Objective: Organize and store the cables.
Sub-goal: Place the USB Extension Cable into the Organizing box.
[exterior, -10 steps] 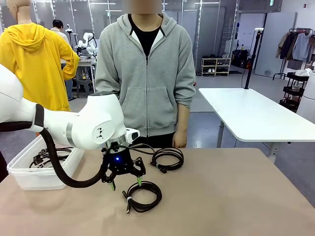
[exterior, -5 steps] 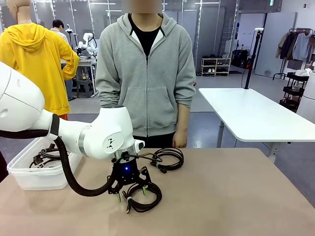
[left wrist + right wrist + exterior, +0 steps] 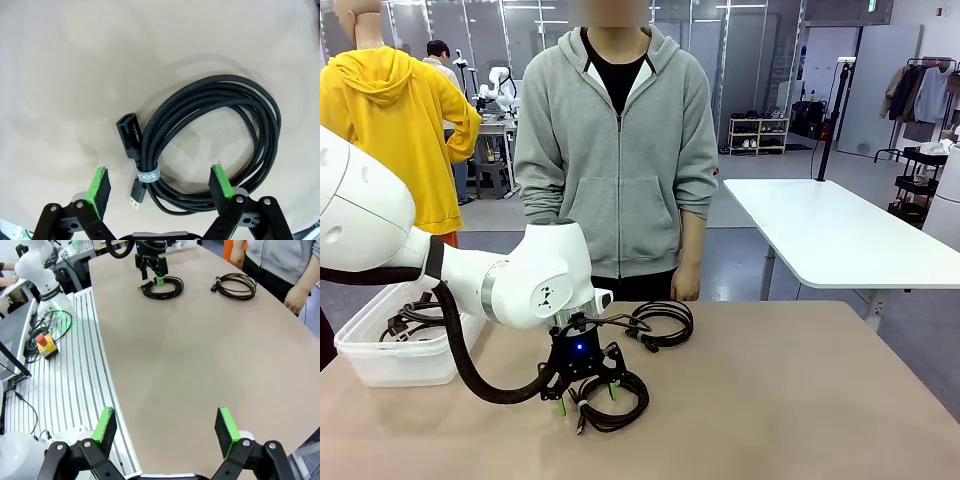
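Your left gripper (image 3: 586, 398) is low in the middle of the front view, fingers wide, over the tied side of the near cable coil (image 3: 632, 402). It holds nothing. Another coil (image 3: 672, 338) lies just behind, and more cables (image 3: 415, 318) sit in the clear bin (image 3: 380, 365) at the left. Your right gripper (image 3: 165, 424) is wide open too.

Front camera faces across the table (image 3: 770, 400) toward a standing person (image 3: 615, 150). Left wrist camera looks down, close over a coiled cable (image 3: 210, 145). Right wrist camera sits high and far back over the table; all three share that cable.
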`<state>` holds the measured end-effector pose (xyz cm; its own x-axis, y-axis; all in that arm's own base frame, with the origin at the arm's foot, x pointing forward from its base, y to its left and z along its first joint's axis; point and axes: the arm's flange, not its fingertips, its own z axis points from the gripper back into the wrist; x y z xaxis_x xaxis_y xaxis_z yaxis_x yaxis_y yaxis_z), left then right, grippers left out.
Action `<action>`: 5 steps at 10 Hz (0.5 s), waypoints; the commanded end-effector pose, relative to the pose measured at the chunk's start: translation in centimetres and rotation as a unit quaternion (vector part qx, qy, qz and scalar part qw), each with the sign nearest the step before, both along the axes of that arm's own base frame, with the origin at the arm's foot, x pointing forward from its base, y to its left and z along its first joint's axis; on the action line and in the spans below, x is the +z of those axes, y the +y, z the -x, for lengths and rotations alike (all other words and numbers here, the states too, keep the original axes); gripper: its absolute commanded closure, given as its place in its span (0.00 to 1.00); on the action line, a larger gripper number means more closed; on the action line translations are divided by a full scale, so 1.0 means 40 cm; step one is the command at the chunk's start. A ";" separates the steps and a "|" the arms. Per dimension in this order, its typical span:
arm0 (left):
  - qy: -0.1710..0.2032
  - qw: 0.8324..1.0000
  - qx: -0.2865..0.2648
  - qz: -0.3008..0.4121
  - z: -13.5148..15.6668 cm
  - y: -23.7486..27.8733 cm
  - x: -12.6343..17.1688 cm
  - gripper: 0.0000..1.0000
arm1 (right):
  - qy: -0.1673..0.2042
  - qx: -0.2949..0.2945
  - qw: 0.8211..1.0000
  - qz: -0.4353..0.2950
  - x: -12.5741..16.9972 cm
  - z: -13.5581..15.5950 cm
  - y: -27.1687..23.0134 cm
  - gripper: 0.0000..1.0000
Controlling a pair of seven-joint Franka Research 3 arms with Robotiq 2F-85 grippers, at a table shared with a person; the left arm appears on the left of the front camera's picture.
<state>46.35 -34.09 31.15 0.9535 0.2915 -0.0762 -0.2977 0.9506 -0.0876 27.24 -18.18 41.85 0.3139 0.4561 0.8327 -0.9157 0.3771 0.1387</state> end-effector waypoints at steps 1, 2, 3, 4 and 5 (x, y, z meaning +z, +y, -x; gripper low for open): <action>-0.016 1.000 0.016 -0.014 0.016 -0.013 -0.013 0.00 | -0.007 0.000 1.000 -0.005 -0.001 -0.002 0.001 0.00; -0.029 0.999 0.025 -0.011 0.019 -0.011 -0.014 0.00 | -0.007 0.000 1.000 -0.005 -0.001 -0.002 0.001 0.00; -0.043 0.998 0.033 -0.015 0.023 -0.006 -0.010 0.00 | -0.007 0.000 1.000 -0.005 -0.001 -0.002 0.001 0.00; -0.056 0.997 0.038 -0.027 0.027 -0.001 -0.006 0.15 | -0.007 0.000 1.000 -0.005 -0.001 -0.002 0.001 0.00; -0.064 0.996 0.044 -0.035 0.026 0.004 -0.006 0.55 | -0.007 0.000 1.000 -0.005 -0.001 -0.002 0.001 0.00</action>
<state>46.07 -34.08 31.03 0.9386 0.3449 0.0046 -0.3433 0.9356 -0.0827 27.24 -18.18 41.84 0.3142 0.4556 0.8329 -0.9157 0.3771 0.1391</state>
